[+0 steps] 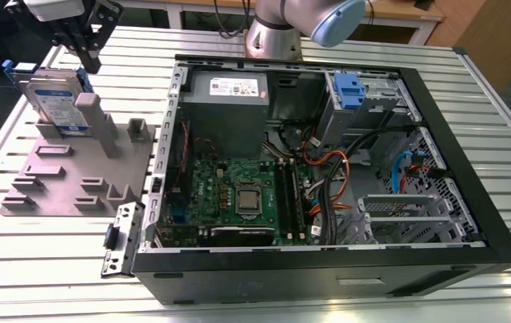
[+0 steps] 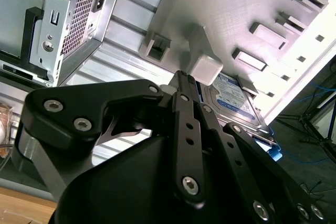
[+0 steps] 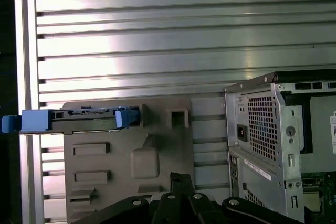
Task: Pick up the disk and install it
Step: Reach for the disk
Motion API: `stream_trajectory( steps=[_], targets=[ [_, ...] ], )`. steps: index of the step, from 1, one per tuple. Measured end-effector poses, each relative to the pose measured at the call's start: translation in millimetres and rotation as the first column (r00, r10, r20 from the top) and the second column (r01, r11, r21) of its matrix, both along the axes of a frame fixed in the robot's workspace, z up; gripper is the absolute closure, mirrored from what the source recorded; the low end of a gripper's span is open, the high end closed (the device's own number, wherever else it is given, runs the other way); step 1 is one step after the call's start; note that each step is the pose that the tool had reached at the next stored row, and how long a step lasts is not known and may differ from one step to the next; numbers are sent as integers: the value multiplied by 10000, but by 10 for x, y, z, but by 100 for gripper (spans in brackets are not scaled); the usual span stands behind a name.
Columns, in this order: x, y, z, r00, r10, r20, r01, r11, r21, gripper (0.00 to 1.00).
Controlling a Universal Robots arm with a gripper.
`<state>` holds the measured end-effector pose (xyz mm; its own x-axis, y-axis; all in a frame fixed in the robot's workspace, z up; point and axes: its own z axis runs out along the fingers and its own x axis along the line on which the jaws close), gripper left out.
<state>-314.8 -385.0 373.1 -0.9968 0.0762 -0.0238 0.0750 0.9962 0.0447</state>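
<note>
silver-and-blue disk (image 1: 55, 101), grey holder (image 1: 66, 178)

readable text: none | white-blue label on disk (image 1: 58, 101), just below gripper (image 1: 83, 57): print illegible | white power supply label (image 1: 235, 86), well away from gripper: illegible

At the exterior view's upper left the disk (image 1: 56, 97) stands on the fixture plate (image 1: 58, 182), below the gripper (image 1: 85, 57); the computer case (image 1: 282, 272) lies at frame centre.
</note>
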Motion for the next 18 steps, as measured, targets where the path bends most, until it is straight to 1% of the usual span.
stream_trajectory(
  steps=[3, 12, 18],
  targets=[
    [-16, 0, -11, 10000, -1, 0, 1, 10000, -1, 89],
    [-20, 0, -13, 10000, -1, 2, 1, 10000, 0, 89],
    [-47, 0, -15, 10000, -1, 1, 1, 10000, -1, 89]
  ],
)
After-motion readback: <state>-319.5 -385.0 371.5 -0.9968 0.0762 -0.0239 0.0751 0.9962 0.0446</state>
